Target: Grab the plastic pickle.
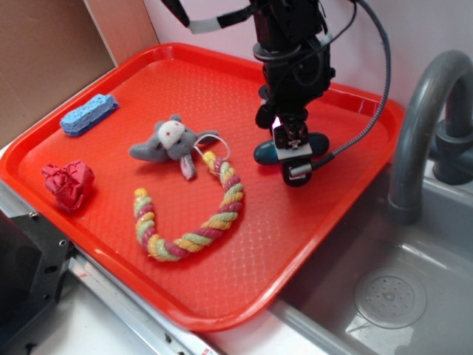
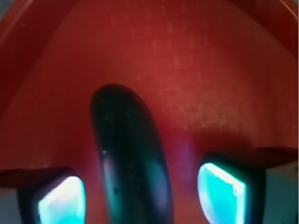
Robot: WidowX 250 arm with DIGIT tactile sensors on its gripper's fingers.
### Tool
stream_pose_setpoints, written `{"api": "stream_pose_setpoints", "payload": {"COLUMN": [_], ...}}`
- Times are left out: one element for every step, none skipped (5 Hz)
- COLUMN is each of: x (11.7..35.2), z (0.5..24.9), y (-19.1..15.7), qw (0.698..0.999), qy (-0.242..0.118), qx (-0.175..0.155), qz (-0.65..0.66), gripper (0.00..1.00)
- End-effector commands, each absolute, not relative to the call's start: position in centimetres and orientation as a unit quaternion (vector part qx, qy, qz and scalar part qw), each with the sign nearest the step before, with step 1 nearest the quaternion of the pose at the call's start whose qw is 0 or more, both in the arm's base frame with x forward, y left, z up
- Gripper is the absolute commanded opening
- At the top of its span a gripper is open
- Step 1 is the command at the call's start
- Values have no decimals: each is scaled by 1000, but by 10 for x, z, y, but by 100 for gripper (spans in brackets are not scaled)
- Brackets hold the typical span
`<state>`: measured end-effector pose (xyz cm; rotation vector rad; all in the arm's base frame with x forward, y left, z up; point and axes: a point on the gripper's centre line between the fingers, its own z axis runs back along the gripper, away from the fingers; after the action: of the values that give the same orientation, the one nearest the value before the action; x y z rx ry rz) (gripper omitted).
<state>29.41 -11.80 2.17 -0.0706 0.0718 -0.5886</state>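
On your red tray (image 1: 310, 244), nearest the front edge lies the coiled rainbow rope toy (image 1: 194, 222), with the crumpled red cloth (image 1: 69, 185) toward the left edge and the grey plush mouse (image 1: 168, 140) just behind the rope's far end. Farther back, near the right edge, your gripper (image 2: 142, 193) stands over the plastic pickle (image 2: 131, 163), fingers (image 2: 219, 191) spread wide either side, not touching it. The blue sponge (image 1: 89, 114) sits at the far left corner.
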Motion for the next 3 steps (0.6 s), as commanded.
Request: {"api": "stream_pose_setpoints", "payload": {"x": [299, 300, 302], "z": [24, 24, 30], "y": [-131, -132, -126], "qw": [952, 951, 959], "qy": [33, 33, 31], "qx": [4, 6, 5], "qz": [-305, -306, -281], "gripper": [0, 0, 0]}}
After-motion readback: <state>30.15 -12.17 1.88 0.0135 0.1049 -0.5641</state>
